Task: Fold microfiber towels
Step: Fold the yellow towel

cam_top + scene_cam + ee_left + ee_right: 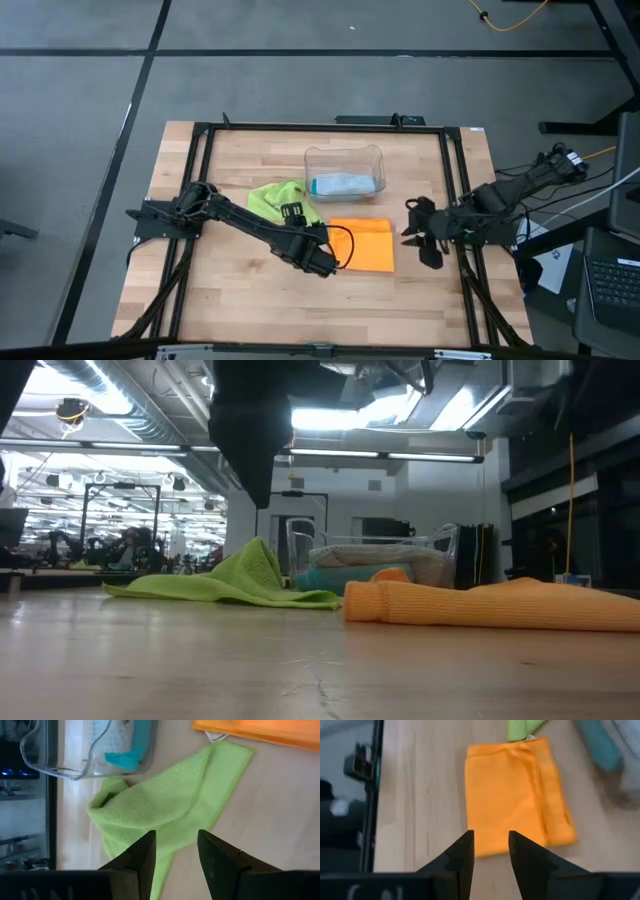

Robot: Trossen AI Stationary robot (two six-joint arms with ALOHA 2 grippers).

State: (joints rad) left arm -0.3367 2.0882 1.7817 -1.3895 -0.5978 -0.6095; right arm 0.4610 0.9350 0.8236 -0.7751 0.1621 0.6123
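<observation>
Folded orange towel [362, 245] lies mid-table [250, 300], crumpled green towel [278, 198] beside the bin [345, 171] holding teal. Left tool [325, 265] and right tool [425, 240] hover narrowly parted, empty. The low view shows the left tool.

Bright cloths on pale wood, dark arms over both.

Vivid orange folded microfiber towel [362, 245], plain and unpatterned, with a fine ribbed nap in the right wrist view. Lime green crumpled microfiber towel [281, 199], solid colour, darker in its folds. Teal blue rolled cloth [328, 185] and pale grey-blue cloth [350, 181] inside the clear, colourless plastic bin [343, 154]. Light tan butcher-block wooden table [250, 300], striped by narrow planks. Matte black left gripper [322, 264] and black right gripper [428, 246]. Black metal frame [320, 127] edging the tabletop; grey floor beyond.
</observation>
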